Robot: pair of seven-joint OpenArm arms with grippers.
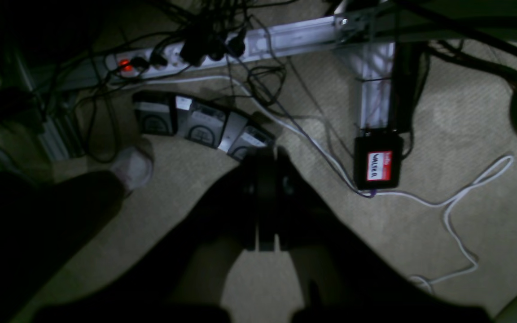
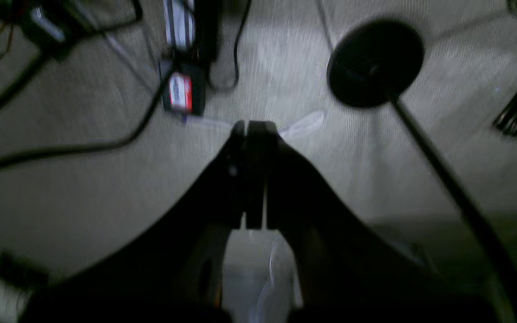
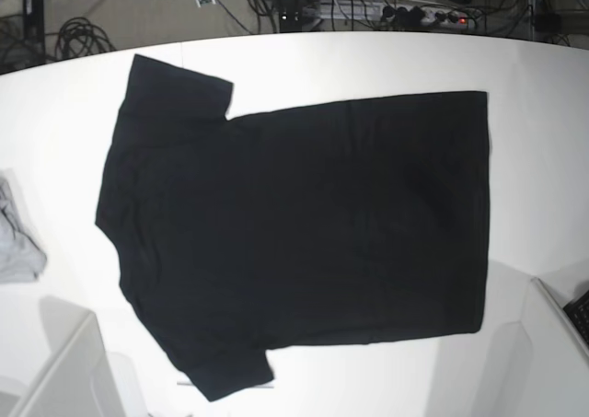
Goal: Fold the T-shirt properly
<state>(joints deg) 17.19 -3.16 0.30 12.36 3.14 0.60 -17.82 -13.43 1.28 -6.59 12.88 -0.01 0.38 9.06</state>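
The black T-shirt lies spread flat on the white table in the base view, collar and sleeves to the left, hem to the right. Its upper face is plain black; no print shows. Parts of both grippers show at the top edge of the base view. In the left wrist view my left gripper is shut and empty, hanging over carpet floor away from the shirt. In the right wrist view my right gripper is shut and empty, also over the floor. The shirt shows in neither wrist view.
A light-grey cloth lies at the table's left edge. Pale objects sit at the lower left and lower right corners. On the floor are a power strip, cables, a labelled black box and a round black stand base.
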